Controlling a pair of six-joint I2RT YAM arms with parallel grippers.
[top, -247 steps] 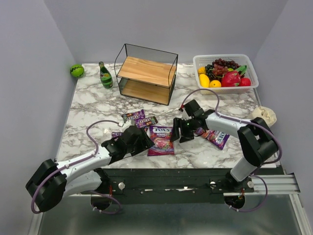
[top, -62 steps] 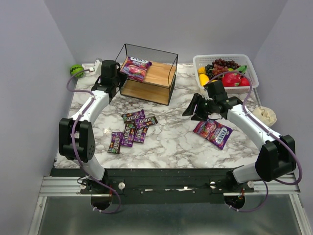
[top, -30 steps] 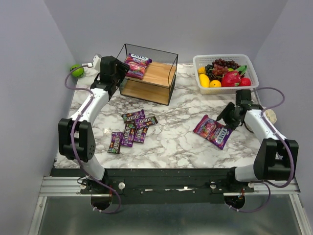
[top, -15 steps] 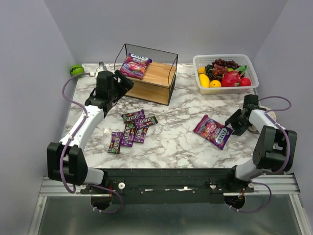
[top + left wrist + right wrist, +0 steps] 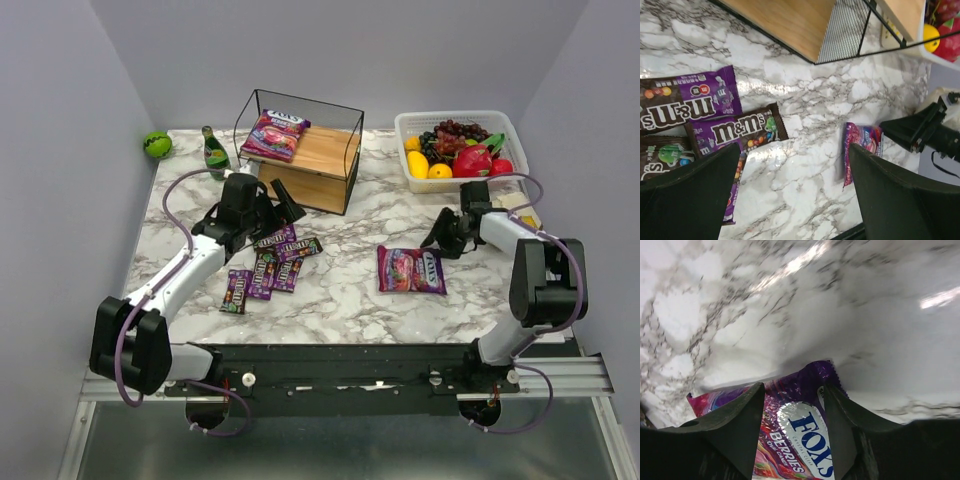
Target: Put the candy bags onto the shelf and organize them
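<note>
While one FOX'S bag (image 5: 275,135) lies on the top board of the shelf (image 5: 325,150), the second FOX'S bag (image 5: 411,270) lies flat on the desk (image 5: 340,290). Left wrist: left fingers (image 5: 685,195) spread wide, empty, above M&M's packets (image 5: 735,130). Right wrist: right fingers (image 5: 725,435) apart, second FOX'S bag showing between them.

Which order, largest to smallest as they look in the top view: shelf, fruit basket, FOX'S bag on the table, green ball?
1. shelf
2. fruit basket, somewhat smaller
3. FOX'S bag on the table
4. green ball
No near ties.
</note>
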